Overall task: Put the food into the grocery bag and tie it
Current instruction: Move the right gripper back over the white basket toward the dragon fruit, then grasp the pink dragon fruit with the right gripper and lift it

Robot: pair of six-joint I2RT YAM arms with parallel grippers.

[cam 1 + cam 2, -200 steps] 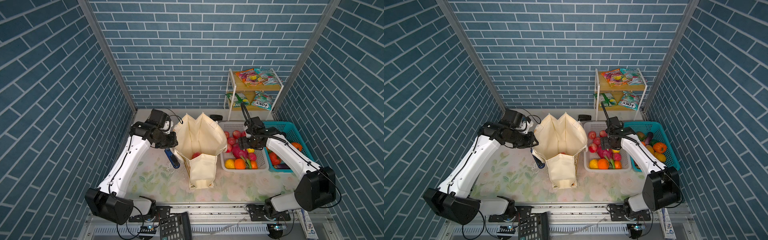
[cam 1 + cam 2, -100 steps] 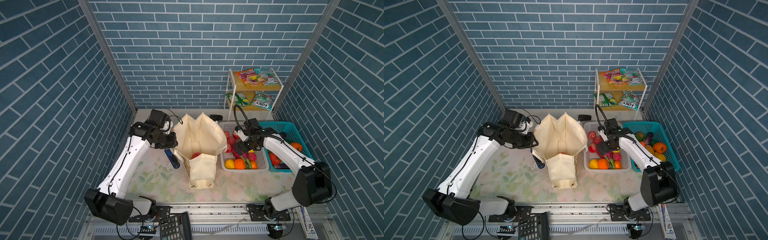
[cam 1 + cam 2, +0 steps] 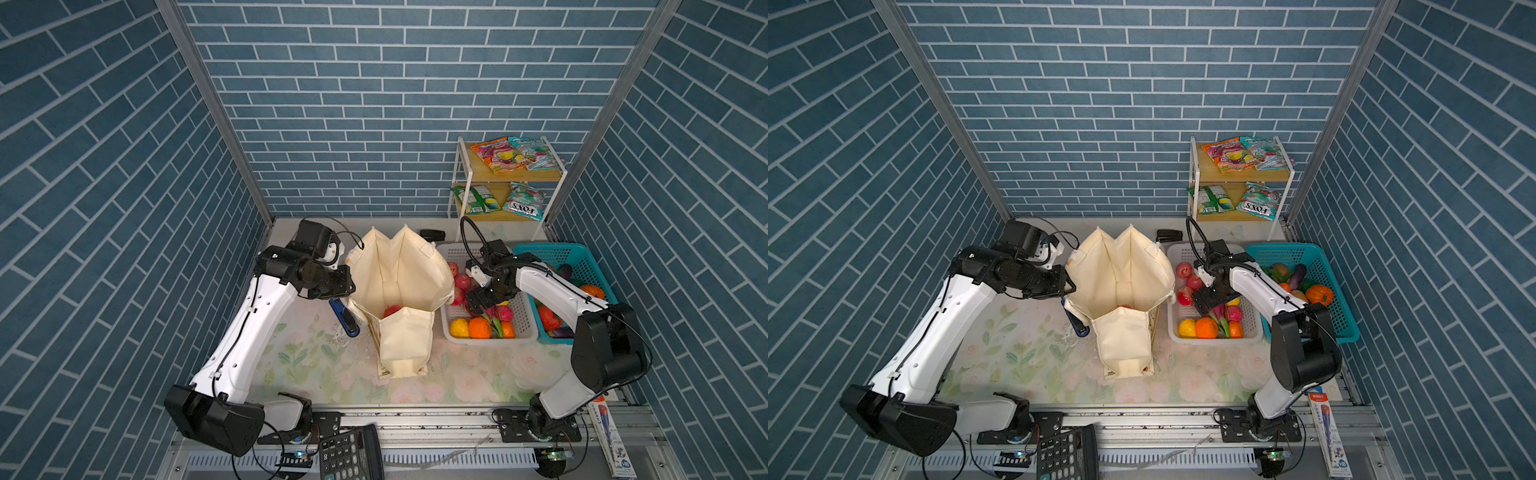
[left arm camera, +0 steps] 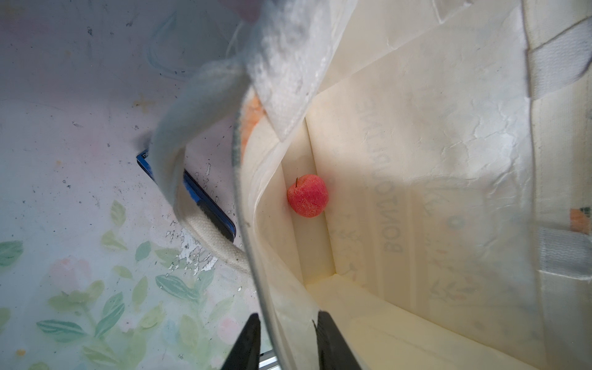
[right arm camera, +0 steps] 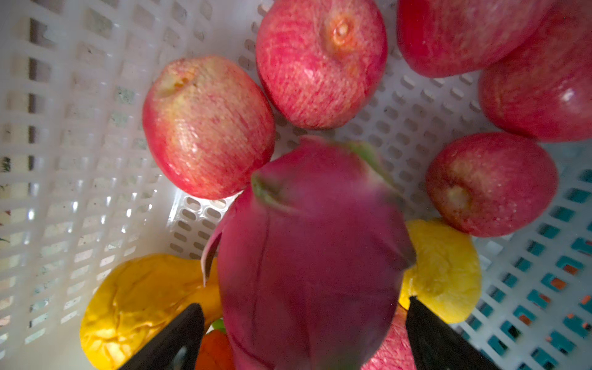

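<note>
In white basket (image 3: 486,338); right gripper (image 5: 304,304) spread wide astride dragon fruit (image 5: 307,250); left gripper (image 4: 288,315) pinching grocery bag (image 4: 416,160) rim

Upright open tote (image 3: 399,282); dragon fruit (image 5: 307,256) in basket (image 5: 80,144)

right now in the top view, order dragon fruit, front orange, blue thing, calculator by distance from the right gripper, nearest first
1. dragon fruit, between the right gripper's fingers
2. orange, front of the white basket
3. blue object, left of the grocery bag
4. calculator, front edge
</note>
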